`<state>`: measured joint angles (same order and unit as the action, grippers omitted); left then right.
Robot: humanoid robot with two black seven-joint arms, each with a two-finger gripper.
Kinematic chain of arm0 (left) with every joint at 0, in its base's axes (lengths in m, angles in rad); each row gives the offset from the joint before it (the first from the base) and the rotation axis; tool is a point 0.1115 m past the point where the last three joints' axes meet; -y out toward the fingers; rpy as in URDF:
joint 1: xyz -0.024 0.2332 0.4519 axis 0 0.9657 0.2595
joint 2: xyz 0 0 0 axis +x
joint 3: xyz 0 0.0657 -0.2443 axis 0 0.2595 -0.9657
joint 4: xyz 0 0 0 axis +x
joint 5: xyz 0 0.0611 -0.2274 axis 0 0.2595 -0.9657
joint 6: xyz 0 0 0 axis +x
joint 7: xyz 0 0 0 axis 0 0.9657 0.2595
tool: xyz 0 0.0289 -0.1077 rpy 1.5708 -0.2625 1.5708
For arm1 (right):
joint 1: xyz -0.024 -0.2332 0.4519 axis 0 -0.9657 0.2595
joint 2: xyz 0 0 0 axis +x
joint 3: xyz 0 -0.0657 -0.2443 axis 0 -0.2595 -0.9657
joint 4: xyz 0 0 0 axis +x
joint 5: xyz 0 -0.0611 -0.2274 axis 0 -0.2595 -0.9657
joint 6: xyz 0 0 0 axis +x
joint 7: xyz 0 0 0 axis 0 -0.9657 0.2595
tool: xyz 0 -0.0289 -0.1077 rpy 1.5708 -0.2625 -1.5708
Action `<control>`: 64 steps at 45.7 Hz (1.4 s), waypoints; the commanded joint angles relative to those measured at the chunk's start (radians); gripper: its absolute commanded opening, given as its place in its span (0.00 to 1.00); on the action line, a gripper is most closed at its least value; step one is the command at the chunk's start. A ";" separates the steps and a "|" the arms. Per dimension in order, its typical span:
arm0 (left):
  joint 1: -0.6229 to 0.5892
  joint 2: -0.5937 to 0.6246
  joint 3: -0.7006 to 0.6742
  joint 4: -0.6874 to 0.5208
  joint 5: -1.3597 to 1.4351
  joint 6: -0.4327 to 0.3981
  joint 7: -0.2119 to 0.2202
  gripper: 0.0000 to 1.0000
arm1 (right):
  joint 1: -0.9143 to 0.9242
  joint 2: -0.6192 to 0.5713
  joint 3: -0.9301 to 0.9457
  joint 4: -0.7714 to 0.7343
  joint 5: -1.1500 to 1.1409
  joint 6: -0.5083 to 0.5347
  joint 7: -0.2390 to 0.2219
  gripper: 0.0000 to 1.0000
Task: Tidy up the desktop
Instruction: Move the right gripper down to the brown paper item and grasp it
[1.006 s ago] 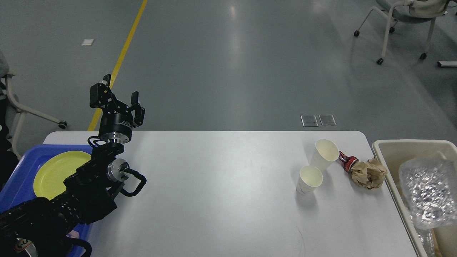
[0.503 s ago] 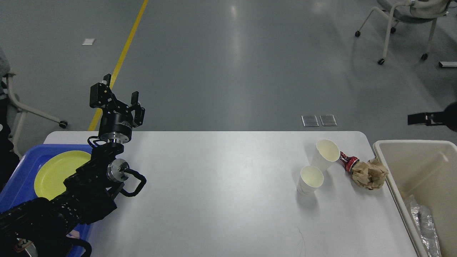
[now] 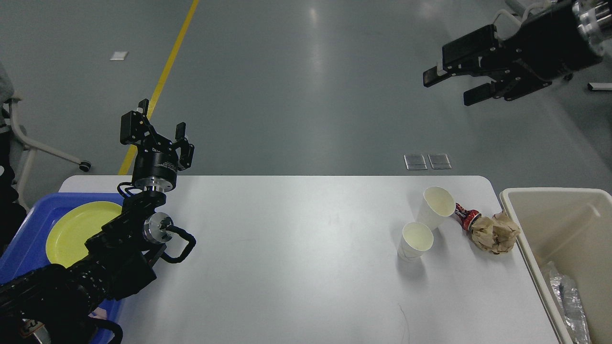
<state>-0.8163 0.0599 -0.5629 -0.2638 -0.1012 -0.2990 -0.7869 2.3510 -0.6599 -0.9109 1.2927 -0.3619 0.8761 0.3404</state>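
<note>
The white desktop fills the lower view. On its right part stand two white paper cups, a crushed red can and a crumpled brown paper ball. My left gripper is open and empty, pointing forward above the desktop's far left corner. My right gripper is open and empty, held high at the upper right, well above and behind the cups.
A blue tray with a yellow plate sits at the left edge, partly under my left arm. A beige bin at the right holds crumpled silver plastic. Wheeled chairs stand on the floor behind.
The silver plastic wad dropped into the beige bin. My right gripper came into view, rose and moved left, open. The left arm stayed still.
</note>
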 commanded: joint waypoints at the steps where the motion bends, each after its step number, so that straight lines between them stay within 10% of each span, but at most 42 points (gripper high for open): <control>1: -0.001 0.000 0.000 0.000 0.000 0.000 0.000 1.00 | 0.120 -0.003 0.026 0.126 0.070 0.034 -0.003 1.00; 17: -0.001 0.000 0.000 0.000 0.000 0.000 0.000 1.00 | 0.044 -0.004 0.043 0.266 0.069 -0.041 -0.095 1.00; 30: 0.000 0.000 0.000 0.000 0.000 0.000 0.000 1.00 | -0.352 -0.007 0.018 0.198 -0.316 -0.465 -0.164 1.00; 64: 0.000 0.000 0.000 0.000 0.000 0.000 0.000 1.00 | -0.996 0.023 -0.014 -0.409 -0.489 -0.798 -0.170 1.00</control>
<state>-0.8162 0.0598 -0.5631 -0.2639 -0.1013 -0.2991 -0.7869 1.4346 -0.6469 -0.9363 0.9744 -0.8670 0.1088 0.1674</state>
